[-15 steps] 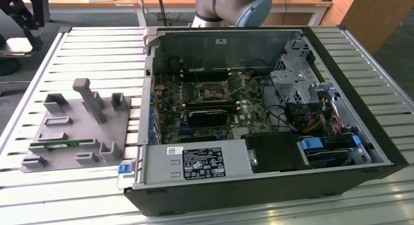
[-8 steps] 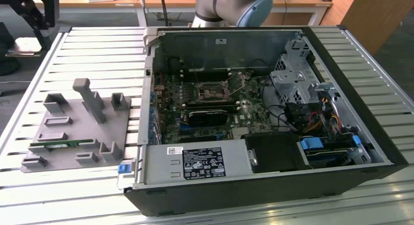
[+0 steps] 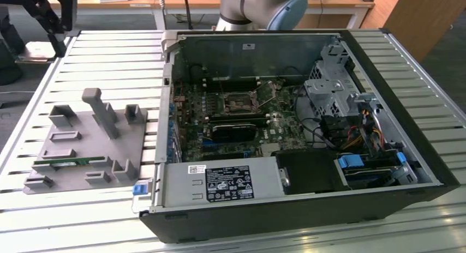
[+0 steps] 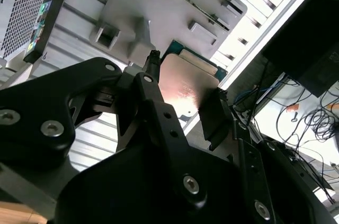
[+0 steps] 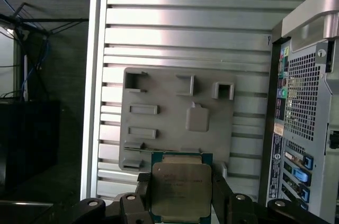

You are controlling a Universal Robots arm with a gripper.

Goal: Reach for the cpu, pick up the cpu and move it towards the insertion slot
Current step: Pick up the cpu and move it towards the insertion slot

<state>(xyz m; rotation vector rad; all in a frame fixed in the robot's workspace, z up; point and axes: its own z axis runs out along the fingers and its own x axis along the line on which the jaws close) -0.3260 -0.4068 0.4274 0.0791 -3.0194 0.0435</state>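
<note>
Slatted metal table (image 3: 87,220) carrying grey fixture tray (image 5: 169,113) and open computer case (image 3: 255,223). Gripper (image 5: 181,197) clamped on cpu (image 5: 180,187), held over tray. Insertion slot (image 3: 239,103) inside case, well apart, case wall (image 3: 163,127) between.

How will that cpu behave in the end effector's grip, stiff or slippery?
Probably stiff: the cpu lies flat in the end effector, with no sag. Likely slippery: its metal top looks smooth and shiny, and it is clamped only at its thin edges. Probably light, being so thin.
</note>
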